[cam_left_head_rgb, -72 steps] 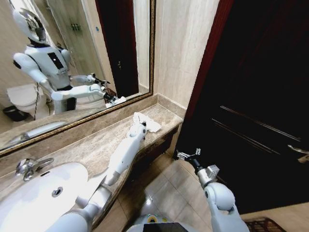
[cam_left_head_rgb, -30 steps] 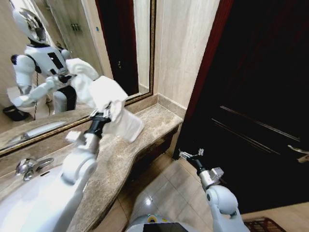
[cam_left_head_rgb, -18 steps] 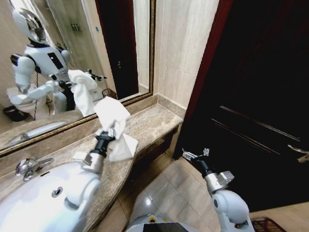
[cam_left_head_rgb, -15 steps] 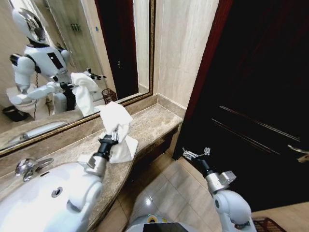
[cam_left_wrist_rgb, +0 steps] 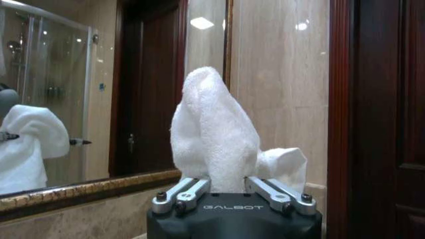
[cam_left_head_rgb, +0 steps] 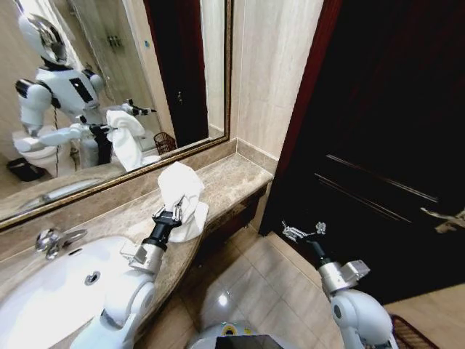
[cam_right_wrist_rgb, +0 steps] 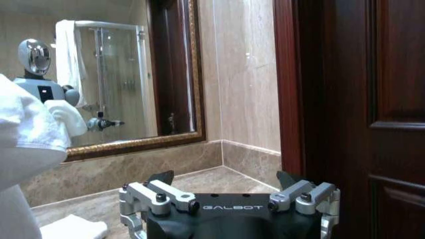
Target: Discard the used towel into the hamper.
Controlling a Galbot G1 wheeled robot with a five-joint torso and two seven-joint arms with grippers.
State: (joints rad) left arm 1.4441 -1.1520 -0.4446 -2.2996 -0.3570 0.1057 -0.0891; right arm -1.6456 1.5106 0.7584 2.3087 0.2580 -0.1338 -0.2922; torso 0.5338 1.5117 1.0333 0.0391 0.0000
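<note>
Left gripper clamps white towel above marble counter. Right gripper spread, empty. You: hold clamp; hamper right of counter.

Your white towel stands bunched and upright, pinched in the left gripper above the counter beside the sink.

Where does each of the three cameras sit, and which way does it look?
Head view: from the robot's head, down at the counter, both arms in view.
Left wrist view: behind the left gripper, toward mirror and wall; its fingers clamp the towel.
Right wrist view: behind the right gripper, open, toward the mirror.
Shared: towel, mirror and the dark door appear in all three views.
</note>
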